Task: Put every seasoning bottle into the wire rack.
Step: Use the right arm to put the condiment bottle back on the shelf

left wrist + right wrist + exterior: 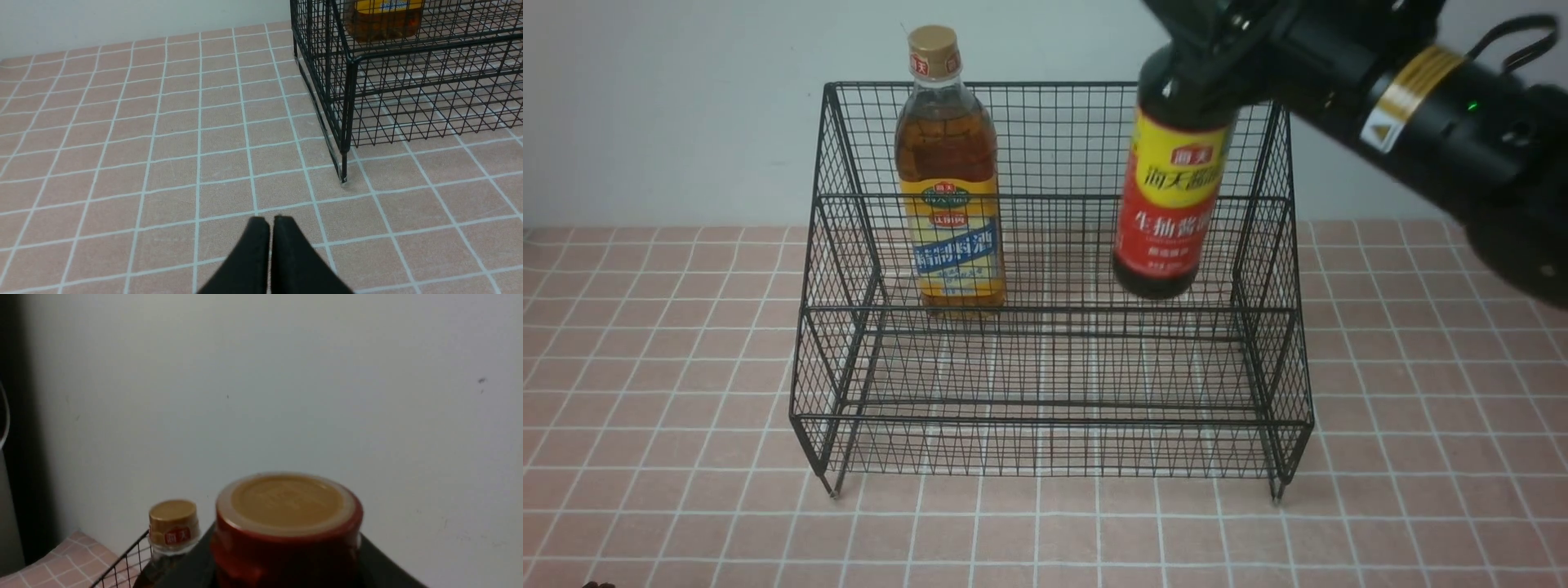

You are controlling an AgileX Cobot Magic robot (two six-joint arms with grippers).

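- left claw: fingertips pressed together, holding nothing. it hovers low over the tiled bench, outside the rack's left front corner and well apart from both bottles.
- amber bottle: stands upright on the upper tier at the left side of the wire rack, cap up and long axis vertical. this one looks placed.
- dark bottle: hangs in the air over the right half of the rack, label facing the front camera. its base is close above the upper tier's level and, as far as i can tell, not resting on the mesh. how far back it sits over the tiers is hard to judge.
- its long axis is near vertical, cap up, with the base swung slightly toward the amber bottle. the two bottles are well apart.
- right claw: clamped on the dark bottle at its neck, reaching in from the right and above. the bottle hangs straight below it.
- judgement: the coming move turns on the drop from base to tier. the right arm has to lower along the bottle's axis, squaring the slight lean so the base lands flat, clear of the right side mesh.
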